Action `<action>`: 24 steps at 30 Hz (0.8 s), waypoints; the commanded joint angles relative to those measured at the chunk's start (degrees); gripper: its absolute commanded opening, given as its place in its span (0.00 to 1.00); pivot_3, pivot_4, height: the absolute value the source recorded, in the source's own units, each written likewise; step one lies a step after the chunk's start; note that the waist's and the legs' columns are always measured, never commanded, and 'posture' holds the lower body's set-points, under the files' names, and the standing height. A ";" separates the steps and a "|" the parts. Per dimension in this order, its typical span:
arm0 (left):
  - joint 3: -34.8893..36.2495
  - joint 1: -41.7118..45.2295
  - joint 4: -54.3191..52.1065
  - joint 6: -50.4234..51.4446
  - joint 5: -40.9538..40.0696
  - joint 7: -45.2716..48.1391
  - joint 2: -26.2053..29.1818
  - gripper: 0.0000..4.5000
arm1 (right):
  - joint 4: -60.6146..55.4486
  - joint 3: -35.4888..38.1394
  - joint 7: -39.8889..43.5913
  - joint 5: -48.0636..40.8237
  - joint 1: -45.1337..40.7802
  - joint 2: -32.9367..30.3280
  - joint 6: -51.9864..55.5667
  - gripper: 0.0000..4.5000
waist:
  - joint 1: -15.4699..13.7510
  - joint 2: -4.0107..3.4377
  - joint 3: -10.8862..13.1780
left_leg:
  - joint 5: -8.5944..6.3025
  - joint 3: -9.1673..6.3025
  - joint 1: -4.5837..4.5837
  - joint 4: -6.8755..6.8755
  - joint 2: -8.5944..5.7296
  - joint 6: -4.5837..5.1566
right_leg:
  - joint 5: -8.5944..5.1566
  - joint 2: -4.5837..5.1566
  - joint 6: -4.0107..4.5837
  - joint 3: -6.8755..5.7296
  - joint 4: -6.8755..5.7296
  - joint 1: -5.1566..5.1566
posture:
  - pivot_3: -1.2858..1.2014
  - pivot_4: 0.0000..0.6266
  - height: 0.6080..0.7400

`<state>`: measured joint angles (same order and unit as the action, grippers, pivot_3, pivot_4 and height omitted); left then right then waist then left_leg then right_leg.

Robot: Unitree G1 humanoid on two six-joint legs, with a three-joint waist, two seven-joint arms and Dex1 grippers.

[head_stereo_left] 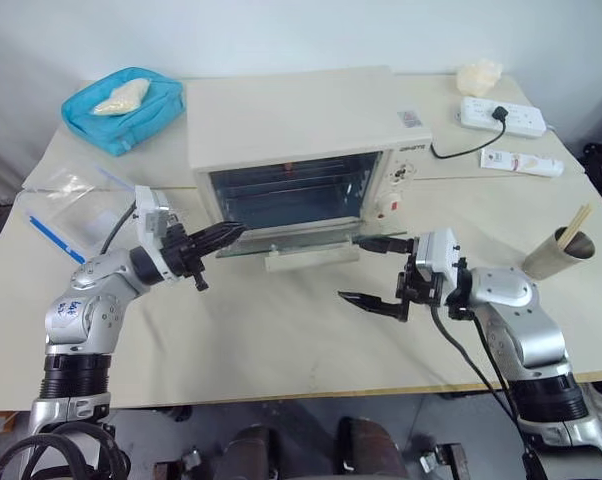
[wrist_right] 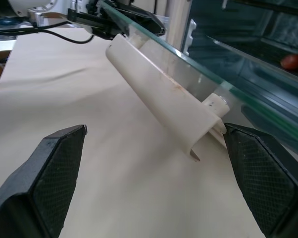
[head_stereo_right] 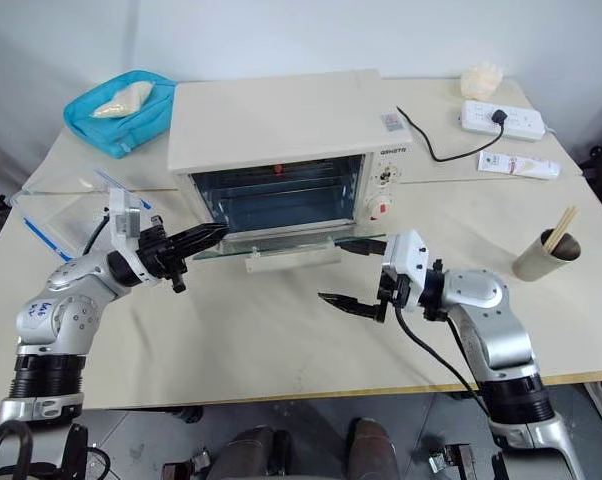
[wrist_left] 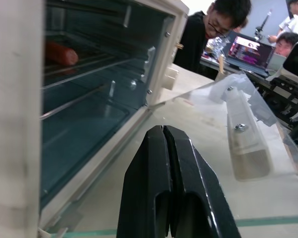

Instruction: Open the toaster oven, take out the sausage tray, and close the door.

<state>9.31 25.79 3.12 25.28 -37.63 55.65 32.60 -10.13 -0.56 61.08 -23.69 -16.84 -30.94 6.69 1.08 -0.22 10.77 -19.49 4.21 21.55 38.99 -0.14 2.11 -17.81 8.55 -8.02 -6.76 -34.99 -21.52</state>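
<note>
Left fingers (head_stereo_left: 226, 234) pressed together over the lowered door (head_stereo_right: 281, 243)'s left end; right fingers (head_stereo_left: 373, 270) spread wide. Sausage tray (wrist_left: 70, 59) inside toaster oven (head_stereo_left: 301, 130), behind left fingers, long axis across; left arm nearer.

left hand (head_stereo_left: 229, 234) pinched fully closed, fingers pressed together, pointing forward and toward the right arm. right hand (head_stereo_left: 371, 271) spread wide, fingers well apart, held level, pointing across toward the left arm.
</note>
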 commanded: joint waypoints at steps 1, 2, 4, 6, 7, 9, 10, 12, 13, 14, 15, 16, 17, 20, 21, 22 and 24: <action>-0.77 -1.21 -0.26 -1.89 1.54 1.77 -0.01 0.01 | -4.26 4.72 -3.58 1.13 6.40 -1.24 -2.98 1.00 | -0.68 0.00 0.00 | 0.00 -0.02 0.00 0.03 -0.01 0.00 | 0.00 0.00 0.00 0.00 -0.01 0.01 | 0.52 0.24 1.00; -0.91 -1.54 -0.12 -2.22 1.97 1.93 0.02 0.01 | -4.70 5.91 -4.33 1.65 8.68 -1.70 -3.61 1.00 | -1.11 0.00 0.00 | 0.00 -0.01 0.00 0.04 -0.01 0.00 | 0.00 0.00 0.00 0.01 0.01 0.02 | 0.52 0.24 1.00; -1.25 -2.28 -0.05 -3.00 2.96 2.50 0.20 0.01 | -5.67 8.05 -5.48 2.21 12.50 -2.75 -4.10 1.00 | -1.53 0.00 0.00 | 0.00 0.00 0.00 0.09 -0.04 0.01 | 0.00 0.01 -0.01 0.05 0.03 0.06 | 0.52 0.24 1.00; -1.69 -3.25 0.30 -4.40 4.64 2.71 0.39 0.01 | -6.24 10.52 -7.13 2.93 15.67 -3.82 -4.51 1.00 | -1.73 0.00 0.00 | 0.03 0.12 0.00 0.11 -0.04 0.06 | 0.00 0.02 -0.01 0.13 0.15 0.09 | 0.52 0.24 1.00; -1.69 -3.68 0.29 -4.35 4.81 2.81 0.44 0.01 | -5.85 12.50 -8.17 3.71 17.10 -4.53 -5.26 1.00 | -1.77 0.00 0.00 | 0.04 0.16 -0.02 0.11 -0.04 0.07 | 0.00 0.02 -0.01 0.14 0.16 0.10 | 0.52 0.24 1.00; -1.63 -4.76 0.13 -4.61 5.43 2.84 0.54 0.01 | -5.28 15.48 -9.66 4.48 18.41 -5.96 -5.71 1.00 | -1.86 0.00 0.00 | 0.07 0.22 -0.02 0.11 -0.01 0.06 | 0.00 0.01 -0.01 0.16 0.20 0.10 | 0.52 0.24 1.00; -1.76 -5.42 0.04 -4.96 5.76 3.11 0.55 0.01 | -5.09 16.54 -10.34 4.57 18.26 -6.64 -5.55 1.00 | -1.80 0.00 0.00 | 0.08 0.24 -0.04 0.11 0.00 0.05 | 0.00 0.00 -0.01 0.20 0.19 0.10 | 0.52 0.24 1.00; -2.41 -6.76 -0.06 -6.36 7.07 3.61 0.53 0.01 | -4.84 16.89 -10.99 5.84 17.23 -8.17 -5.80 1.00 | -1.60 0.00 0.00 | 0.08 0.32 -0.07 0.11 0.04 0.05 | 0.00 -0.01 -0.01 0.25 0.20 0.09 | 0.52 0.24 1.00; -3.47 -7.64 0.24 -7.93 9.13 3.50 0.74 0.01 | -4.45 15.40 -11.33 9.97 15.66 -10.46 -7.25 1.00 | -1.42 0.00 0.00 | 0.08 0.33 -0.09 0.11 0.05 0.05 | 0.00 -0.02 -0.01 0.26 0.19 0.09 | 0.52 0.24 1.00; -4.19 -8.19 0.49 -9.07 10.64 3.39 0.87 0.01 | -4.16 14.18 -11.56 12.99 14.59 -12.10 -8.38 1.00 | -1.21 -0.03 0.00 | 0.08 0.35 -0.11 0.10 0.06 0.04 | 0.00 -0.02 -0.01 0.27 0.18 0.08 | 0.52 0.24 1.00; -4.94 -8.69 0.86 -11.72 12.77 3.29 0.95 0.01 | -3.82 12.60 -12.99 15.67 12.04 -12.94 -7.89 1.00 | -1.08 -0.03 0.00 | 0.08 0.41 -0.11 0.09 0.04 0.04 | 0.00 -0.01 -0.01 0.31 0.18 0.05 | 0.52 0.24 1.00; -4.25 -8.63 0.93 -11.57 12.20 2.27 -0.04 0.01 | -3.91 10.87 -15.00 16.43 8.37 -12.49 -4.28 1.00 | -0.94 -0.02 0.00 | 0.08 0.45 -0.11 0.09 0.05 0.05 | 0.00 -0.01 0.00 0.35 0.18 0.03 | 0.52 0.24 1.00; -3.47 -8.60 0.99 -11.77 11.62 1.37 -0.94 0.01 | -4.15 9.43 -16.98 16.76 4.97 -11.45 -0.78 1.00 | -0.82 -0.01 0.01 | 0.08 0.46 -0.12 0.08 0.08 0.04 | 0.00 -0.03 0.00 0.35 0.18 0.02 | 0.52 0.24 1.00; -2.63 -9.63 -0.47 -11.79 10.77 0.40 -1.88 0.01 | -4.98 2.87 -18.55 18.79 -3.43 -8.44 4.56 1.00 | -0.94 -0.02 0.00 | 0.12 0.46 -0.12 0.12 0.16 0.00 | 0.00 -0.04 0.01 0.35 0.11 -0.01 | 0.52 0.24 1.00; -2.42 -10.08 -1.11 -11.61 10.51 0.15 -2.06 0.01 | -4.95 1.39 -18.91 19.42 -5.03 -7.68 5.13 1.00 | -0.93 -0.01 0.01 | 0.12 0.45 -0.11 0.11 0.15 -0.01 | -0.01 -0.04 0.02 0.33 0.10 -0.03 | 0.52 0.24 1.00; -1.64 -10.91 -2.32 -12.14 9.48 0.43 -2.47 0.01 | -4.06 -0.40 -20.45 21.86 -7.07 -6.81 4.59 1.00 | -0.97 -0.01 0.01 | 0.11 0.41 -0.11 0.10 0.17 -0.02 | -0.01 -0.05 0.02 0.29 0.06 -0.03 | 0.52 0.24 1.00; 0.98 -12.43 -5.00 -10.92 6.27 -0.64 -3.24 0.01 | -1.38 -4.64 -24.24 29.05 -11.14 -5.82 4.01 1.00 | -1.06 -0.01 0.01 | 0.07 0.36 -0.05 0.08 0.11 0.02 | -0.01 -0.01 0.02 0.25 0.05 -0.06 | 0.52 0.24 1.00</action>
<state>7.26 13.92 1.97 14.29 -28.09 55.77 29.68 -12.21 -3.77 39.81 0.72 -25.85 -36.90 11.26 0.02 -0.23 10.77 -19.44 4.54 21.52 39.07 -0.07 2.17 -17.81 8.58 -8.01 -6.52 -34.98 -21.60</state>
